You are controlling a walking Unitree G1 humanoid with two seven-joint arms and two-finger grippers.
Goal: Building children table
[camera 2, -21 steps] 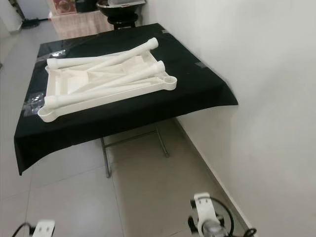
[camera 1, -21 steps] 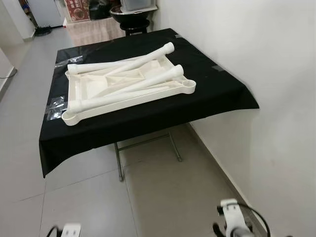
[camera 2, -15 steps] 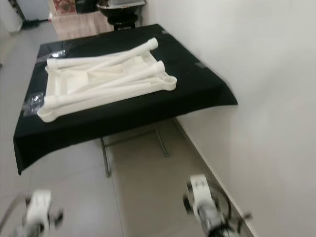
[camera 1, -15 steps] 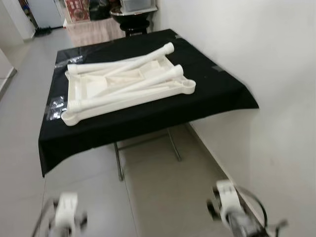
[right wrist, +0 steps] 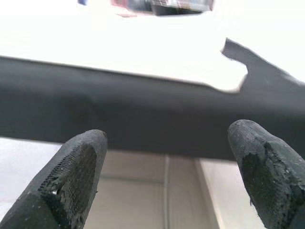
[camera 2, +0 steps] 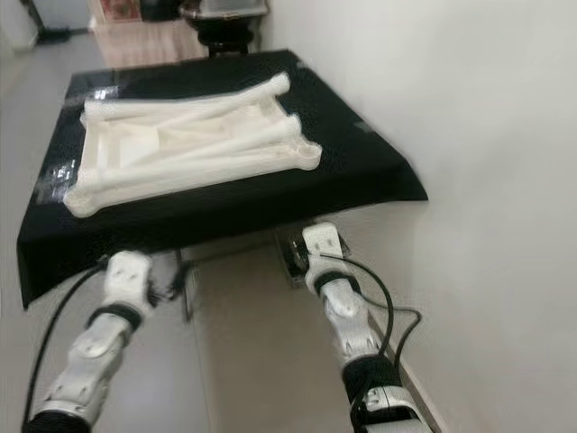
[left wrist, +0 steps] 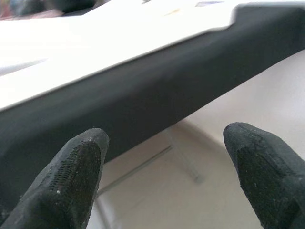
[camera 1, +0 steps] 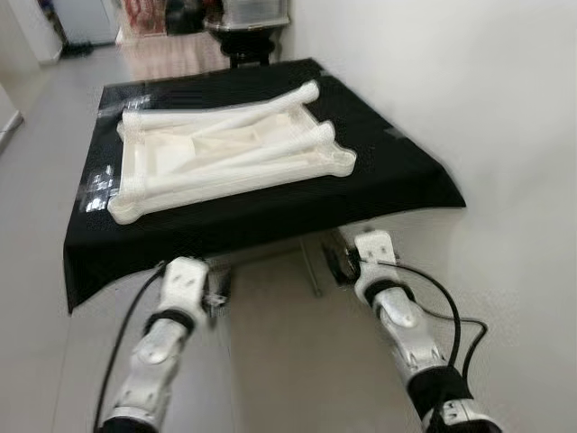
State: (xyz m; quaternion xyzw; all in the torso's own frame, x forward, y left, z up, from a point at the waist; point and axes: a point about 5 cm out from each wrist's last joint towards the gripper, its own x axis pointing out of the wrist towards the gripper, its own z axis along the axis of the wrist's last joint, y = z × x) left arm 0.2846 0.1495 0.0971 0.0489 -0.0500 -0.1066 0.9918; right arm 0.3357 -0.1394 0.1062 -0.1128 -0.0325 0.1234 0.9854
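A white plastic children's table top point(camera 1: 180, 149) lies upside down on a table draped in black cloth point(camera 1: 270, 212). Several long white legs lie loose across it, one along the back point(camera 1: 261, 104) and one over the front point(camera 1: 261, 155). Both silver arms reach forward below the cloth's front edge. My left gripper point(left wrist: 164, 167) is open, its fingers point(left wrist: 71, 181) spread before the hanging cloth. My right gripper point(right wrist: 167, 171) is also open and holds nothing, with the cloth edge point(right wrist: 143, 119) just ahead.
A white wall point(camera 1: 505, 135) runs close along the right side. The draped table's metal folding legs point(camera 1: 315, 271) stand under it, just beyond the grippers. Small clear bags point(camera 1: 95, 189) lie on the cloth at the left. A dark round stool point(camera 1: 243, 32) stands behind the table.
Both arms have risen from the bottom of the picture and reached forward to just under the cloth's front edge. The white parts have not moved.
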